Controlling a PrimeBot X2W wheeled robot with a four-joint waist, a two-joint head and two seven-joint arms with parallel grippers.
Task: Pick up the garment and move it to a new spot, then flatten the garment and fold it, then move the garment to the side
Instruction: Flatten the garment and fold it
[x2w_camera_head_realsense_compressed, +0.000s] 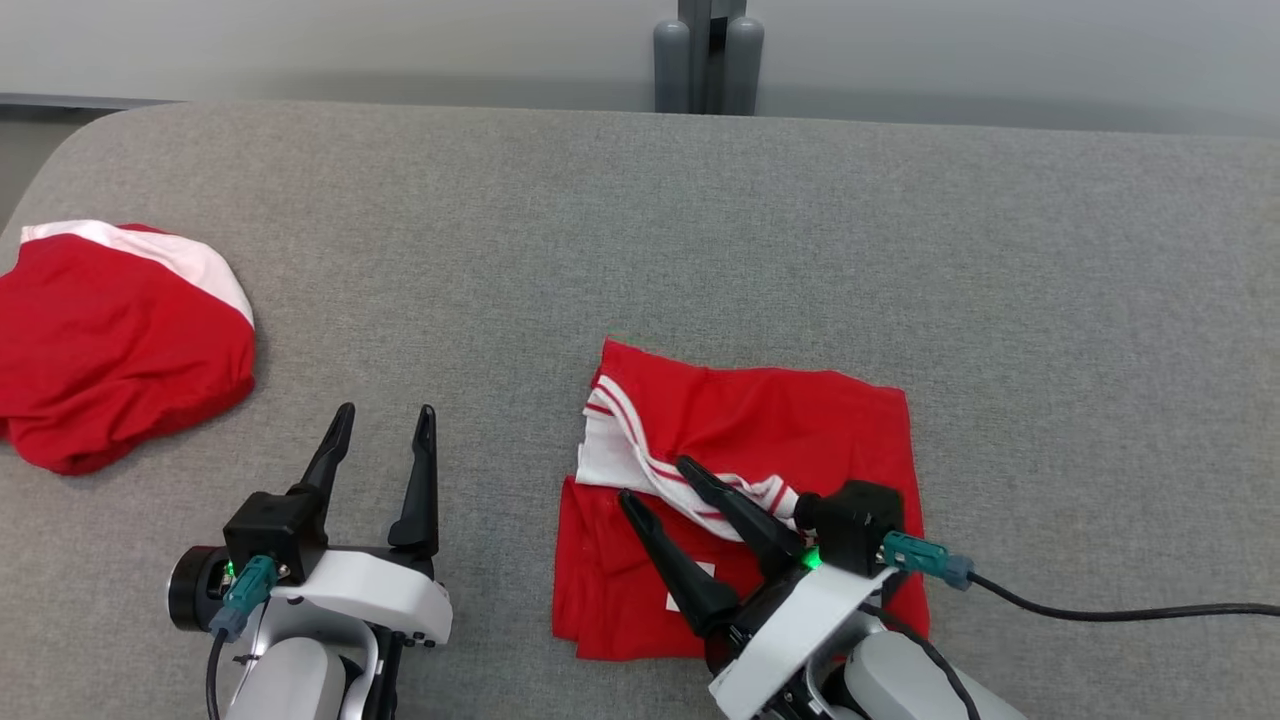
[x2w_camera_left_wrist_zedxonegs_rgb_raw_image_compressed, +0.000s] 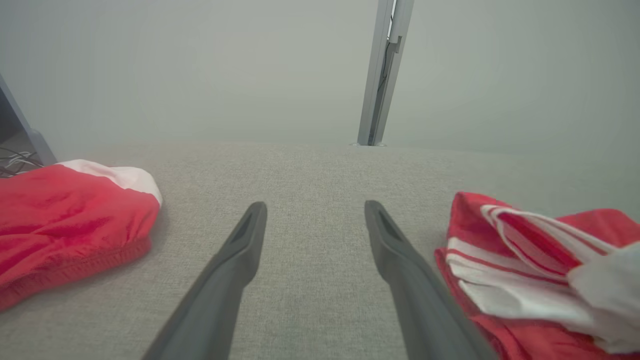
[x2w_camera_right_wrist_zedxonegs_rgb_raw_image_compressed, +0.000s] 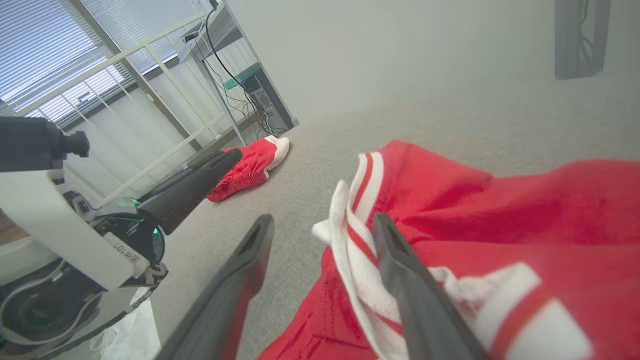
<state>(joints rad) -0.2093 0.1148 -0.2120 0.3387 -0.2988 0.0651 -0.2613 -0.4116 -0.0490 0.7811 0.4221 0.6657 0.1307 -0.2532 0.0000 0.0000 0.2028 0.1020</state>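
Garment (x2w_camera_head_realsense_compressed: 800, 420) lies folded near the table's (x2w_camera_head_realsense_compressed: 640, 220) front edge, right of centre. Right gripper (x2w_camera_head_realsense_compressed: 655, 480) sits low over its striped band, fingers apart. Left gripper (x2w_camera_head_realsense_compressed: 386, 412) is just beside the garment, fingers apart over bare table.

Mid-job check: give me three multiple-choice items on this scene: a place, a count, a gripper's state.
1. The right gripper is: A) over the folded red garment; B) over bare table; C) beyond the table's edge.
2. Red garments on the grey table: A) one; B) two; C) three.
3. The left gripper is: A) shut on cloth; B) open, empty; C) shut, empty.
Answers: 1 A, fingers above its striped trim; 2 B, the folded one plus a crumpled red garment at left; 3 B, fingers apart over bare table.
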